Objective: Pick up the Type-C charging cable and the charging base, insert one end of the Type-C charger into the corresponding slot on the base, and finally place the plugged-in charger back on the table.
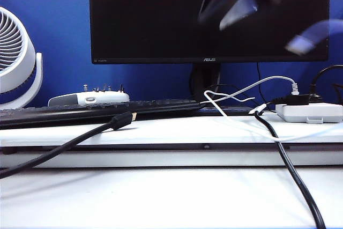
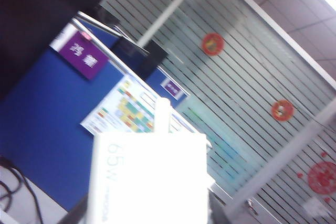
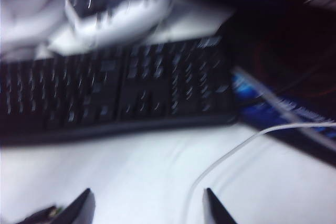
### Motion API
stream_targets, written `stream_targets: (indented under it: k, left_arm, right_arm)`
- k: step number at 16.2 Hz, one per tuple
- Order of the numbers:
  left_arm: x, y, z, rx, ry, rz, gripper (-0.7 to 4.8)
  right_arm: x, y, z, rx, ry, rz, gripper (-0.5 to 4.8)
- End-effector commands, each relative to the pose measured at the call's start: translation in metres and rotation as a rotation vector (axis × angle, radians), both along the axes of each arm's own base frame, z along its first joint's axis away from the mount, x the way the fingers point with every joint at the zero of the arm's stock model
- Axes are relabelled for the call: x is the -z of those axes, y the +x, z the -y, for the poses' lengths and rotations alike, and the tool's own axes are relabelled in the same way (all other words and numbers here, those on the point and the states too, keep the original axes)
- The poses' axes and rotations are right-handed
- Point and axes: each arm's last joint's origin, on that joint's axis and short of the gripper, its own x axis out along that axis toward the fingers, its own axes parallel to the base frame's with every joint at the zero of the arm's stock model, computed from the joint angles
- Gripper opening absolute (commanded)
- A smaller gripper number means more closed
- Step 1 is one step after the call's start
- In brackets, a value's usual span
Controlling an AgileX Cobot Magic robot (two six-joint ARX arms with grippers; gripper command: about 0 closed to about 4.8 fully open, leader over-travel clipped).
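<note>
Charging base (image 2: 149, 179) in left hand; cable (image 3: 231, 153) below open right hand (image 3: 147, 208).

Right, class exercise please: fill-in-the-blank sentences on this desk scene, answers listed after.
The charging base, held in the air by the left gripper, is marked ___.
The right gripper, high over the table in front of the monitor, has its fingers ___.
The Type-C charging cable running below those fingers is ___ in colour.
Answers: 65W; open; white.
</note>
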Motion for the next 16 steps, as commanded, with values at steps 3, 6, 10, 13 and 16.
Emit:
stream_targets:
  k: [3,6,10,13,16]
  left_arm:
    - [-0.006,-0.002,-0.005,-0.016,-0.014,0.037,0.56]
    - [-0.006,-0.002,-0.005,-0.017,-0.015,0.037,0.56]
    - [-0.006,-0.002,-0.005,-0.015,-0.014,0.037,0.56]
    - [-0.006,-0.002,-0.005,-0.013,-0.013,0.036,0.56]
    - [-0.006,-0.002,-0.005,-0.013,-0.013,0.036,0.56]
  right_arm:
    - [-0.005,-0.012,0.044,0.224,-0.133,-0.076,2.33]
    - [0.028,-0.038,0.072,0.245,-0.710,-0.397,2.28]
    - [0.066,-0.011,0.078,0.211,-0.860,-0.580,2.01]
    - [0.079,0.005,0.090,0.258,-0.842,-0.609,2.01]
    - [0.083,0.012,0.096,0.235,-0.744,-0.620,2.01]
